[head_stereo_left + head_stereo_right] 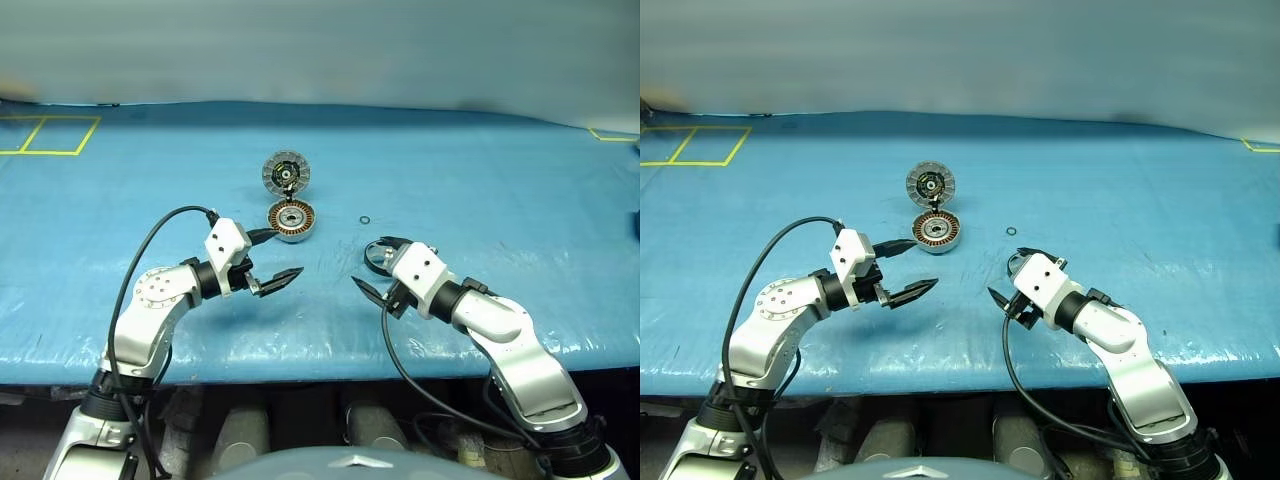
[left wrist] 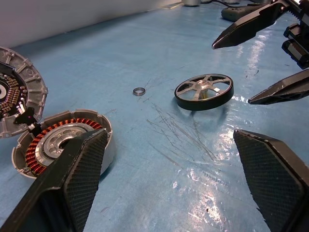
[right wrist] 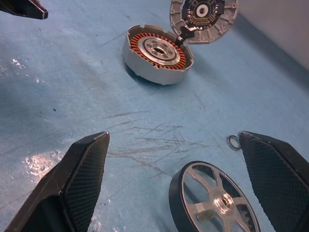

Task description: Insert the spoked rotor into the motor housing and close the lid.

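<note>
The right hand [image 1: 370,266] hovers with fingers spread wide and empty, the spoked rotor [image 3: 215,200] lying flat on the blue tabletop [image 1: 500,200] just beside its fingertips. The left hand [image 1: 272,260], equally wide, sits nearer the motor housing [image 1: 292,220], whose lid [image 1: 286,173] stands open beyond.

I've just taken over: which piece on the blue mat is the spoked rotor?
Start at the open motor housing with copper windings, mid-mat. The spoked rotor lies flat nearer the robot, to the housing's right, just under the right tool. It is the dark-rimmed silver wheel with spokes, far bigger than the small washer nearby.
</note>
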### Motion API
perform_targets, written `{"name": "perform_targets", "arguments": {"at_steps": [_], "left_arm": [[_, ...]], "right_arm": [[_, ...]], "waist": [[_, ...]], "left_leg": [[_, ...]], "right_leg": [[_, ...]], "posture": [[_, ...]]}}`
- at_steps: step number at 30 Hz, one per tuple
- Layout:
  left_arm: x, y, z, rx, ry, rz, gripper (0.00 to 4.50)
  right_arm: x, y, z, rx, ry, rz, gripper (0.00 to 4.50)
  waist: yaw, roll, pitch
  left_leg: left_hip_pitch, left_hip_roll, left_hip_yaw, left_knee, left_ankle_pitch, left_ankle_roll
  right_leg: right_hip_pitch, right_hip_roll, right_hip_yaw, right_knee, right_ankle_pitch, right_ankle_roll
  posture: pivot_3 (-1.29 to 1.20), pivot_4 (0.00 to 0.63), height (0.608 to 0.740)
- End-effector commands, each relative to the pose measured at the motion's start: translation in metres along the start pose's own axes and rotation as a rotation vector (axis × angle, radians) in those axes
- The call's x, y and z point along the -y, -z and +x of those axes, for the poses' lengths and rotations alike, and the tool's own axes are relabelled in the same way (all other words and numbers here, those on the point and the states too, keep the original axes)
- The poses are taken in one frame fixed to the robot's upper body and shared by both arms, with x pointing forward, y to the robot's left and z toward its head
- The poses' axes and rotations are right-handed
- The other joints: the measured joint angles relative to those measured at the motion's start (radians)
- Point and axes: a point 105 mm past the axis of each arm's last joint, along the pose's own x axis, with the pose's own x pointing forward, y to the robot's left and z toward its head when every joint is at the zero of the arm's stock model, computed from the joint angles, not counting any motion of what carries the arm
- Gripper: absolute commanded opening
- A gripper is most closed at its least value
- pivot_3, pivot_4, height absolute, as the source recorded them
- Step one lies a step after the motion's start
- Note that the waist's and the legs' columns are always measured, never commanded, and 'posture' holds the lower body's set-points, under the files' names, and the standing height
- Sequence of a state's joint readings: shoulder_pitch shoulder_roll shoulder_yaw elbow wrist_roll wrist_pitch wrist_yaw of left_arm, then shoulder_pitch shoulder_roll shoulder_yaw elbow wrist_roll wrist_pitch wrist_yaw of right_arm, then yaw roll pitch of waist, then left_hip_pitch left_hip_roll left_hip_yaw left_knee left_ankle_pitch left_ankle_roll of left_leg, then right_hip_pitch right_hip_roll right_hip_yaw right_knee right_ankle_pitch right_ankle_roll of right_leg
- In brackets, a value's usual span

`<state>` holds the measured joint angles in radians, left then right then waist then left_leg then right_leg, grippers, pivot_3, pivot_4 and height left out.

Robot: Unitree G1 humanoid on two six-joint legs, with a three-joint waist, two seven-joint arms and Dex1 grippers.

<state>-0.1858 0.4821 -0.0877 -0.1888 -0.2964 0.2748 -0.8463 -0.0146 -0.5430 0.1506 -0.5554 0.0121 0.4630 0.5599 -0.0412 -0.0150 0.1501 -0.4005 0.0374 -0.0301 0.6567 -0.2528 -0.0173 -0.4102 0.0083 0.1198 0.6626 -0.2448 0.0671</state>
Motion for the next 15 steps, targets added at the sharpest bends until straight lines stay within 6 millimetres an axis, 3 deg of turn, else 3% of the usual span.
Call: {"name": "perform_targets", "arguments": {"at_steps": [1, 15], "left_arm": [[-0.0016, -0.0058, 0.0006, 0.024, -0.002, 0.024, 4.50], [-0.0076, -0.0120, 0.0031, 0.028, 0.003, 0.052, 4.50]], "right_arm": [[0.0059, -0.0174, -0.0006, 0.082, 0.030, 0.020, 4.49], [0.0052, -0.0160, -0.0001, 0.081, 0.042, 0.031, 4.49]], "waist": [[0.000, 0.000, 0.000], [0.002, 0.000, 0.000]], "left_leg": [[0.000, 0.000, 0.000, 0.000, 0.000, 0.000], [0.000, 0.000, 0.000, 0.001, 0.000, 0.000]], "right_leg": [[0.000, 0.000, 0.000, 0.000, 0.000, 0.000], [0.000, 0.000, 0.000, 0.001, 0.000, 0.000]], "posture": [[0.00, 0.150, 0.740], [0.00, 0.150, 0.740]]}}
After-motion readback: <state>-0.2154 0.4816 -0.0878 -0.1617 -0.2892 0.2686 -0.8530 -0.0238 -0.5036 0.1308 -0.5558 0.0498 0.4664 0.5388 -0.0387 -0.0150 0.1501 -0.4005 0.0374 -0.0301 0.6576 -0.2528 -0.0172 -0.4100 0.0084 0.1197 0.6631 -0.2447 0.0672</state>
